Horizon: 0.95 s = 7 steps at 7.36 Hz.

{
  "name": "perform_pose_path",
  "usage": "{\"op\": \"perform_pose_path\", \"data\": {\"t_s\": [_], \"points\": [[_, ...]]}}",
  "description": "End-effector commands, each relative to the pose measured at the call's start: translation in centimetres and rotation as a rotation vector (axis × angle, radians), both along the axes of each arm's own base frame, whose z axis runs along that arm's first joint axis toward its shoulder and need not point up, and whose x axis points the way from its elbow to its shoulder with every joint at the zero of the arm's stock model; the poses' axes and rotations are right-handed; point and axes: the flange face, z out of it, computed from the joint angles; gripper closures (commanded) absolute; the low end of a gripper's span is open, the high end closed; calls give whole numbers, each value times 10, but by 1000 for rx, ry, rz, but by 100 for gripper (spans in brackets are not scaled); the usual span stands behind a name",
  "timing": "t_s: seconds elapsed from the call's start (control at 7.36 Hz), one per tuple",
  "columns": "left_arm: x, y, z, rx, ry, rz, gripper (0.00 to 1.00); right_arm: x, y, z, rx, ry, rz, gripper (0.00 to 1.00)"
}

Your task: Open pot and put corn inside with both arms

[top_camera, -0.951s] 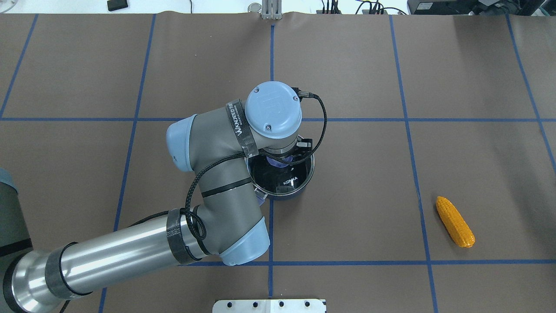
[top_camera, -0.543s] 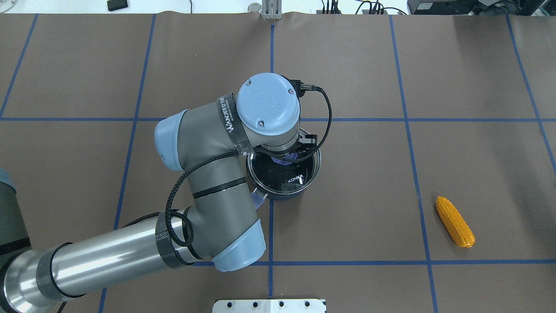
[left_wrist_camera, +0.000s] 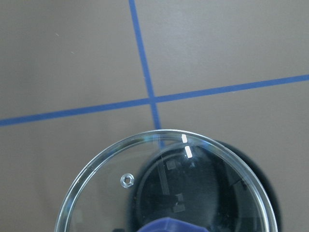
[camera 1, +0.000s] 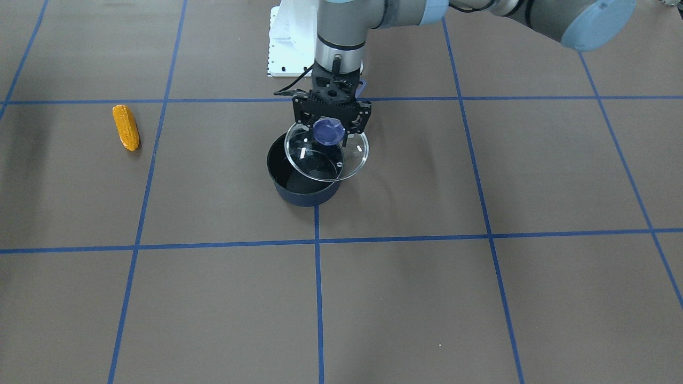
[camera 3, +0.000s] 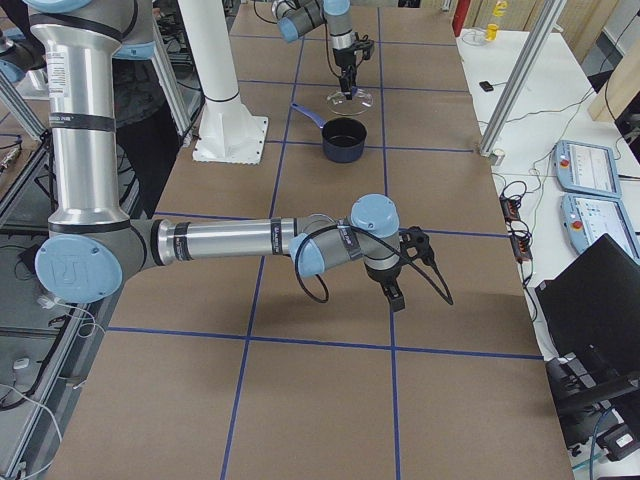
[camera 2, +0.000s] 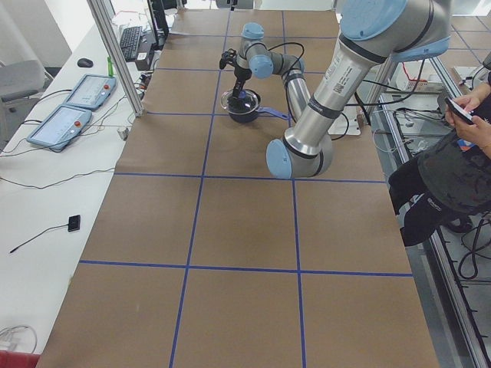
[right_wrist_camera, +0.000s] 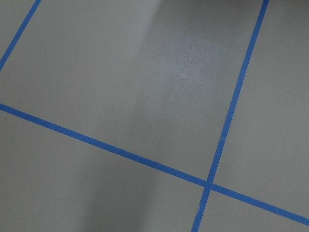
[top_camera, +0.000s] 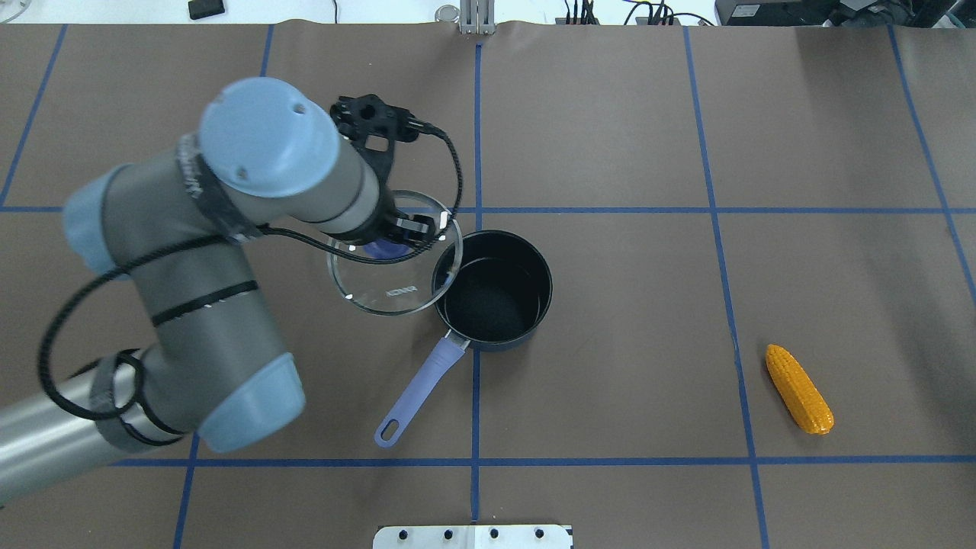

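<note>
My left gripper [camera 1: 328, 127] is shut on the purple knob of the glass lid [camera 1: 352, 160] and holds the lid in the air, off the pot and overlapping its rim. From overhead the lid [top_camera: 381, 286] hangs just left of the dark blue pot [top_camera: 543, 284]. The pot is open and empty, and its purple handle [top_camera: 419, 389] points toward me. The corn [top_camera: 798, 389] lies alone on the mat at the right, at the left in the front view [camera 1: 126, 127]. My right gripper [camera 3: 395, 290] shows only in the right side view, well above bare mat. I cannot tell its state.
A white base plate [top_camera: 473, 536] sits at the near table edge and a white pedestal [camera 3: 225, 110] stands beside the pot. Blue tape lines grid the brown mat. An operator [camera 2: 453, 169] sits past the table's side. Control tablets [camera 3: 585, 165] lie on a side bench.
My left arm has lifted the lid off the pot and swung it left and up. The pot now stands open with its handle uncovered. The corn has not moved.
</note>
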Motion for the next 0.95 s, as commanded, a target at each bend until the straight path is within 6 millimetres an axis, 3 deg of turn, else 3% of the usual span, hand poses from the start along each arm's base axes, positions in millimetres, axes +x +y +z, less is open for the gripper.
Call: {"op": "perform_pose_path", "data": {"t_s": [0.0,0.27,0.41,0.81], "points": [[-112,-23,87,65,-59,120,73,0,1,1,-2,-1,-1,0],[-195,-35,180,119,-119,246,73,0,1,1,-2,-1,-1,0],[-226,-21,232,152,-119,290,73,-1,1,1,-3,-2,-1,0],[-249,16,335,192,-101,292,73,-1,1,1,-2,-1,-2,0]]}}
